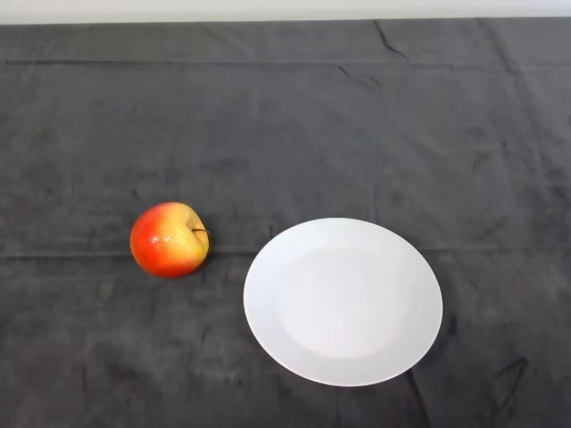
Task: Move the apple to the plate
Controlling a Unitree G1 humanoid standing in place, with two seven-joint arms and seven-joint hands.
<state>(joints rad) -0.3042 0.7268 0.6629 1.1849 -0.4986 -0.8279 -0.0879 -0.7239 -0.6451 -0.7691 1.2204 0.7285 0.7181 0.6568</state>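
A red and yellow apple (169, 239) rests on the dark cloth at the left of the head view, its stem pointing to the right. To its right, a short gap away, lies a round white plate (343, 300) with nothing on it.
The dark cloth (285, 116) covers the whole table, with creases across it. Its far edge meets a pale wall at the top of the view.
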